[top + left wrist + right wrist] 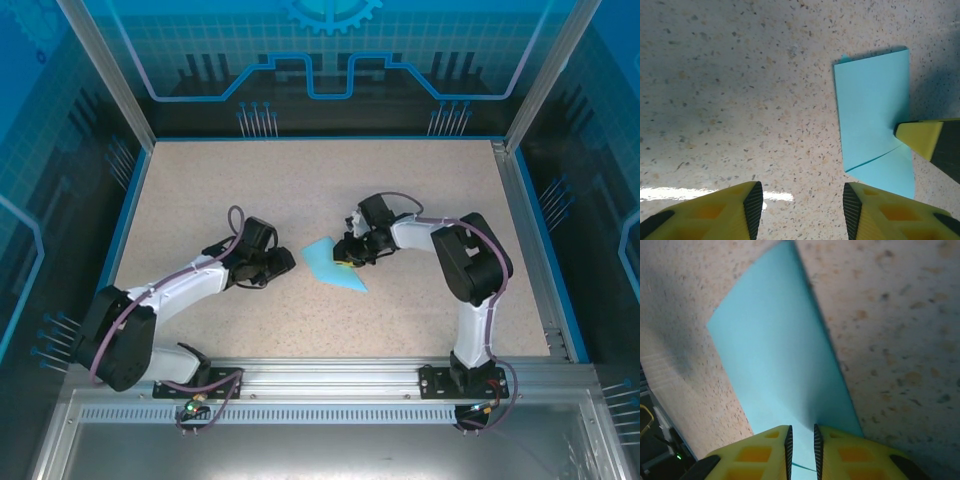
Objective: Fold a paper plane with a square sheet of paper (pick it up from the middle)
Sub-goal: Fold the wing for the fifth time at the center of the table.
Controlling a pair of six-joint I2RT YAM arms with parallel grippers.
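Cyan paper work; step in hand, as I judge it, is setting a fold.

Right end effector (350, 252) sits low near the table centre. Its yellow fingers are nearly together, pressed on the face of the thin light-blue square sheet of paper (333, 265). The sheet lies between the two arms, partly folded, with a diagonal flap showing in the left wrist view.

Left end effector (798, 192) hovers just beside the sheet, jaws apart, holding nothing.

To do it well:
- keep the press light
- bring the left fingers down to pin the free side
- line up the edges before creasing

Blue translucent enclosure panels (330, 60) surround the rig. The speckled beige table (250, 180) looks flat and smooth, so the sheet may slide.
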